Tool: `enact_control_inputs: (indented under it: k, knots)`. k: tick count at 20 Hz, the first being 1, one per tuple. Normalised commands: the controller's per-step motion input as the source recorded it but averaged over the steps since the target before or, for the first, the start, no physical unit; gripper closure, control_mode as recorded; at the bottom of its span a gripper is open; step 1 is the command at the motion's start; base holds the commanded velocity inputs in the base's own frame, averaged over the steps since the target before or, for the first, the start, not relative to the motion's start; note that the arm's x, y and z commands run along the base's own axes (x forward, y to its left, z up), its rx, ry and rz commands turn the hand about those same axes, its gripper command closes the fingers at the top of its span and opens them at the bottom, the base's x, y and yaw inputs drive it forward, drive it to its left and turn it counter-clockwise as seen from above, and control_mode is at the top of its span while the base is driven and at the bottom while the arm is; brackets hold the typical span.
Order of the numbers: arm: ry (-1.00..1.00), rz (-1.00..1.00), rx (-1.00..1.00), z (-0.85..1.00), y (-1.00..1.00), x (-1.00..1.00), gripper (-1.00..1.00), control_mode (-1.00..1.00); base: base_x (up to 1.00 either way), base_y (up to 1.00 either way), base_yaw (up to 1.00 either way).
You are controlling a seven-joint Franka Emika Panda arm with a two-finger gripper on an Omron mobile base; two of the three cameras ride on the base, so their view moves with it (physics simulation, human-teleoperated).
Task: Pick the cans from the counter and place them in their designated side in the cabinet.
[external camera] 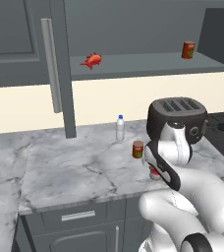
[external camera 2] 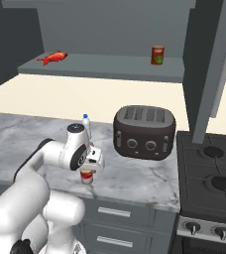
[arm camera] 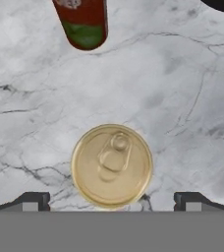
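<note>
Marble bench (arm camera: 182, 98): the end effector (arm camera: 111, 201), spread wide, straddles a stiff, slick white can (arm camera: 112, 165); grip its sides at three and nine o'clock.

The counter (external camera: 84, 167) looks like polished grey-white veined marble. The cream-white can (arm camera: 112, 165) has a shiny gold metal lid with a pull tab; the dark red can (external camera: 138, 149) looks smooth. The toaster (external camera 2: 144, 132) is matt black, the cabinet (external camera: 133, 64) matt grey, its handle (external camera: 50, 64) brushed silver metal.
</note>
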Motion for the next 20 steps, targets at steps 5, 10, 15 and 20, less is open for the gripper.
enact_control_inputs:
  k: [5, 10, 15, 20]
  knots:
    - [0.00, 0.00, 0.00, -0.21, -0.03, 0.07, -1.00, -1.00, 0.00, 0.00, 0.00]
    - [0.00, 0.00, 0.00, -0.22, -0.02, 0.08, -1.00, -1.00, 0.00, 0.00, 0.00]
    - [0.01, 0.00, 0.00, -0.25, 0.00, 0.10, -1.00, -1.00, 0.00, 0.00, 0.00]
    - [0.01, 0.00, 0.00, -0.25, 0.00, 0.10, 1.00, -1.00, 0.00, 0.00, 0.00]
